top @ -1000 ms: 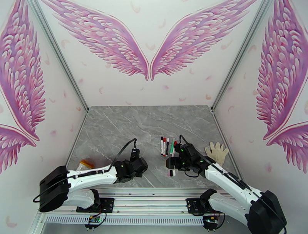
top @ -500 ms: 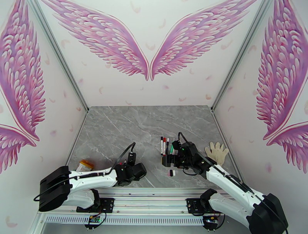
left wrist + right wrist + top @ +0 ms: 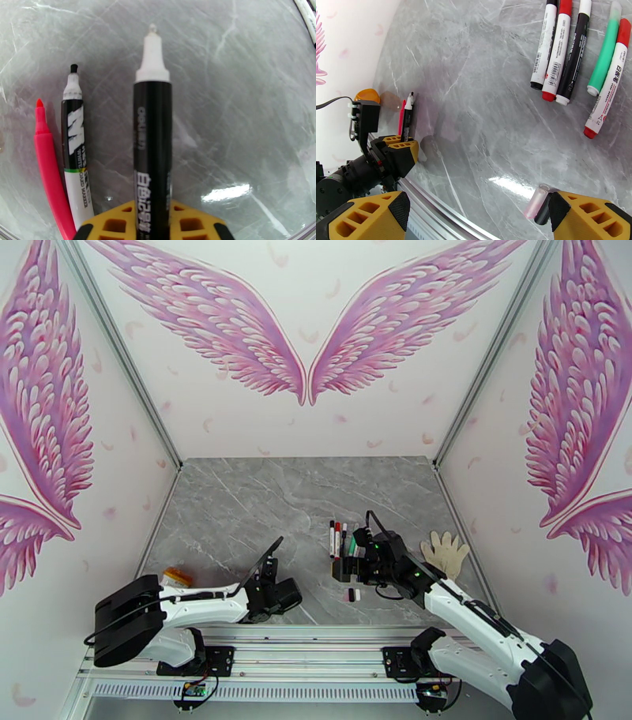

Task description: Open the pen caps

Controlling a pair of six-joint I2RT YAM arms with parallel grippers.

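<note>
Found left gripper [image 3: 152, 225] clamped on an uncapped black pen [image 3: 152, 130], right gripper [image 3: 478, 215] spread wide and empty beside three loose caps [image 3: 536, 203], five capped pens [image 3: 557, 51] on the table [image 3: 474, 102] (judged light, stiff, slick: pinch mid-barrel, pull cap straight).

Five slim capped marker pens [image 3: 557, 51] lie in a row on the grey marble table [image 3: 237, 500], right of centre. A white fabric glove [image 3: 445, 549] lies to their right; three stubby plastic caps [image 3: 353, 595] lie before them, nearer the arms.

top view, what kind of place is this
Probably a robot test booth, not a home: two arms on a rail, a marble-look table, white walls with pink wing murals.
</note>
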